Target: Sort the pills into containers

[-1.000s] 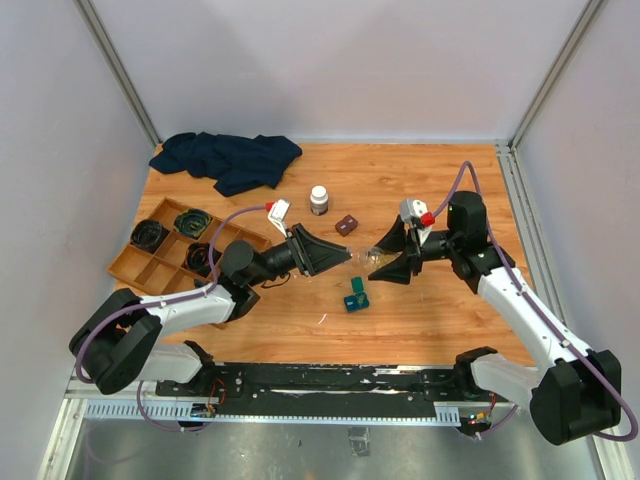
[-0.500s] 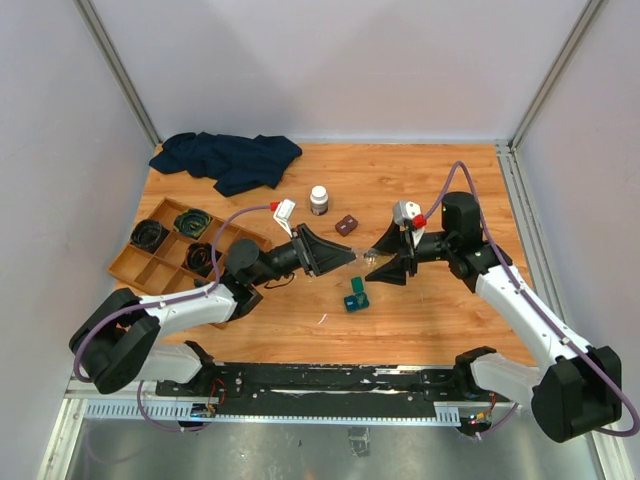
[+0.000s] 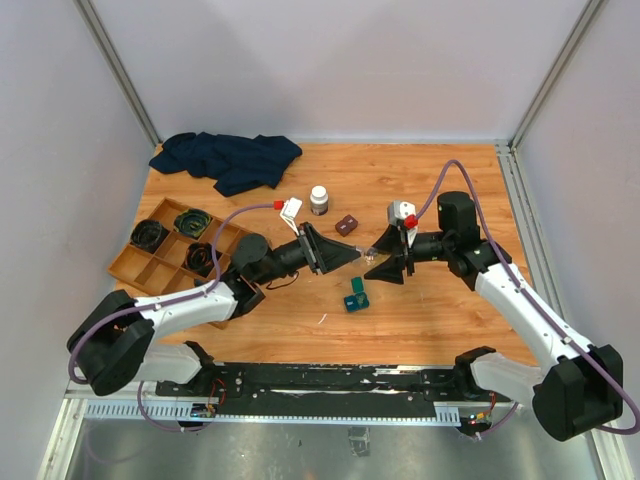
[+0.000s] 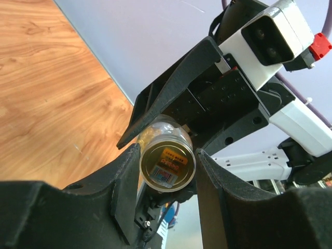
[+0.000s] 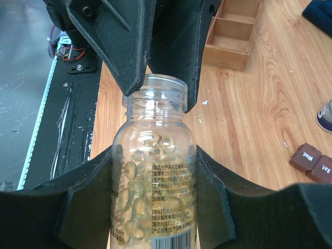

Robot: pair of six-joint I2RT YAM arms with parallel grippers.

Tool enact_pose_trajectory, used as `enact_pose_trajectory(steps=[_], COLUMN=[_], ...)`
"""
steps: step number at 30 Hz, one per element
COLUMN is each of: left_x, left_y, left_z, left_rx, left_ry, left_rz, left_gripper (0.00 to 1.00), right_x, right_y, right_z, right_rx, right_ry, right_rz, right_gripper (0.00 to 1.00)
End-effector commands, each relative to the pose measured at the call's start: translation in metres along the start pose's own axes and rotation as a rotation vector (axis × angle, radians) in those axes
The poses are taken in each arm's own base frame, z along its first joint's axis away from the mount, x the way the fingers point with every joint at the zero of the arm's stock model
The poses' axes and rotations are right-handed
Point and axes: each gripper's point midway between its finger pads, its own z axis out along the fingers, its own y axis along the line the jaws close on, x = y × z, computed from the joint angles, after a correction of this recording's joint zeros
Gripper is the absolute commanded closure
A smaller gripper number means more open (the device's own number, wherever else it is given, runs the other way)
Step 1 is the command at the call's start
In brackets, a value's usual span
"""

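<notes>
A clear pill bottle (image 3: pixel 371 257) with a clear cap at its mouth, part full of yellow capsules, lies level in the air between my two grippers. My right gripper (image 3: pixel 384 262) is shut on its body (image 5: pixel 155 181). My left gripper (image 3: pixel 357 256) faces the bottle's mouth (image 4: pixel 167 166), with its fingers (image 5: pixel 124 36) shut on the cap. The small teal case (image 3: pixel 355 297) lies on the table just below the bottle, with its lid up. No loose pills show.
A brown pill box (image 3: pixel 347 225) and a white-capped bottle (image 3: pixel 319 200) stand behind the grippers. A wooden compartment tray (image 3: pixel 150 268) with dark round things sits at the left. A dark cloth (image 3: pixel 225 158) lies at the back left.
The two grippers have come closer together. The left gripper moved right with the cap, and the right gripper moved left with the bottle.
</notes>
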Motion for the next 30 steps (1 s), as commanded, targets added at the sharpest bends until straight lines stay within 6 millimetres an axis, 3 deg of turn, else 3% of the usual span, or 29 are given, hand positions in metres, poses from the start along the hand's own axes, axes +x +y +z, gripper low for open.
enact_pose_trajectory(steps=[1, 20, 30], left_x=[0.001, 0.021, 0.047], left_y=[-0.012, -0.01, -0.013], left_z=[0.005, 0.007, -0.003], left_rx=[0.0, -0.01, 0.173], left_ry=[0.018, 0.153, 0.303], left_rz=[0.046, 0.127, 0.463], left_gripper=[0.89, 0.91, 0.93], right_x=[-0.01, -0.023, -0.034], right_y=[-0.003, 0.006, 0.018], right_z=[0.003, 0.005, -0.001], right_rx=[0.016, -0.051, -0.127], right_ry=[0.013, -0.061, -0.127], right_rz=[-0.061, 0.003, 0.028], right_gripper=[0.99, 0.99, 0.99])
